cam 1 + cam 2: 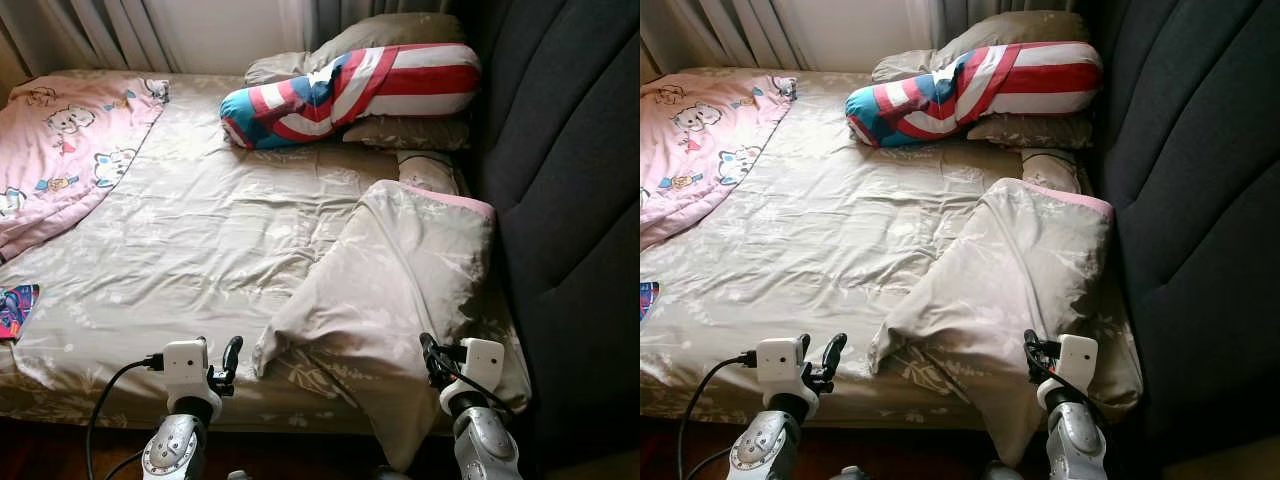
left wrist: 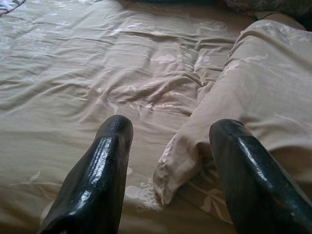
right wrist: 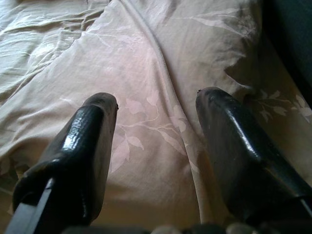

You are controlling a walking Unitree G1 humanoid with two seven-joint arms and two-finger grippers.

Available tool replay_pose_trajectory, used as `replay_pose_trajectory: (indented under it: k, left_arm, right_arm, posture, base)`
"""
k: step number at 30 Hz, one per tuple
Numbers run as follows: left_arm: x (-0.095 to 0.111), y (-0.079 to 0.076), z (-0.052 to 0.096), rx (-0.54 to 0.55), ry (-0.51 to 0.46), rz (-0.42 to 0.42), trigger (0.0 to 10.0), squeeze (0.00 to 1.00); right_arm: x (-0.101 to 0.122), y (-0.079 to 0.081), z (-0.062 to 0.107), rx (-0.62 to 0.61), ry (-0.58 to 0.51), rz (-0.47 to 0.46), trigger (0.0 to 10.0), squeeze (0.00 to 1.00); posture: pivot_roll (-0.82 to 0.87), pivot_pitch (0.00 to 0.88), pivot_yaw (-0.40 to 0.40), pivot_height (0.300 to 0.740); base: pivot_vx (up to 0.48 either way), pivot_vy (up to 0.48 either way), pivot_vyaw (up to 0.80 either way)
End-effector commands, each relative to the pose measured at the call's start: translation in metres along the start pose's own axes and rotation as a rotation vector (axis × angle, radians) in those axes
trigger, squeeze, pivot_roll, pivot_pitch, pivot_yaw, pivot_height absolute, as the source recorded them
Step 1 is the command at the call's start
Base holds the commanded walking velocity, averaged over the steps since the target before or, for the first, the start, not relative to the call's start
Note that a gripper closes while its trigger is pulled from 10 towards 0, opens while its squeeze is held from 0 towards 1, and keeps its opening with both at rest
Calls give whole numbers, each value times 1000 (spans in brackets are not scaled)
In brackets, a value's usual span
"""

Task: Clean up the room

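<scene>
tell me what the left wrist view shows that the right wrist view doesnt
Left wrist view: the folded beige blanket's loose corner ahead of the open left gripper, with a wide stretch of wrinkled bed sheet beyond. Right wrist view: the open right gripper over the blanket's broad middle, with the dark headboard alongside. Both show the same blanket and sheet.

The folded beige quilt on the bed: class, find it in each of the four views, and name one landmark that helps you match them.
Left eye view: folded beige quilt, lower right, beside the dark headboard.
Right eye view: lower centre-right, nearest the right gripper.
Left wrist view: its corner lies ahead of the left gripper, jaws open.
Right wrist view: spread beneath the open jaws.
Shared landmark: the quilt's slanting edge against the wrinkled sheet.
</scene>
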State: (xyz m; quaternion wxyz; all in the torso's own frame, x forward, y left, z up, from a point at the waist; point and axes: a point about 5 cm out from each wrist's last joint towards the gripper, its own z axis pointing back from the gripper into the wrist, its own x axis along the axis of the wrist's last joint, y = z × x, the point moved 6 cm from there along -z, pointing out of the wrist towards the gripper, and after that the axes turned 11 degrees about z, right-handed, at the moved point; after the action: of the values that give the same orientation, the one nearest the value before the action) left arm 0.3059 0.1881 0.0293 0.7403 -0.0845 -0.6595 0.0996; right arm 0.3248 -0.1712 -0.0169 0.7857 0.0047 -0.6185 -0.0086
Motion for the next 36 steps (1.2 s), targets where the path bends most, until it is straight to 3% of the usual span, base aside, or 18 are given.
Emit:
replay_pose_trajectory:
  k: [1, 9, 25, 36]
  left_arm:
    - [-4, 1, 2, 3, 21, 4, 10000, 0]
    - [-1, -2, -2, -3, 15, 9, 10000, 0]
    - [1, -6, -3, -15, 10, 19, 10000, 0]
    - [1, -5, -3, -15, 18, 11, 10000, 0]
  right_arm:
    - [-2, 1, 0, 6, 14, 1, 10000, 0]
    - [0, 2, -2, 11, 9, 0, 10000, 0]
    - [9, 3, -7, 3, -11, 0, 10000, 0]
    - [9, -5, -10, -44, 10, -7, 10000, 0]
  posture:
    - [-50, 140, -23, 675]
    - [-52, 136, -21, 675]
    - [-53, 163, -14, 675]
    - [-57, 182, -11, 675]
  base:
    - [0, 0, 0]
    - [0, 0, 0]
    - [278, 0, 0]
    - [84, 0, 0]
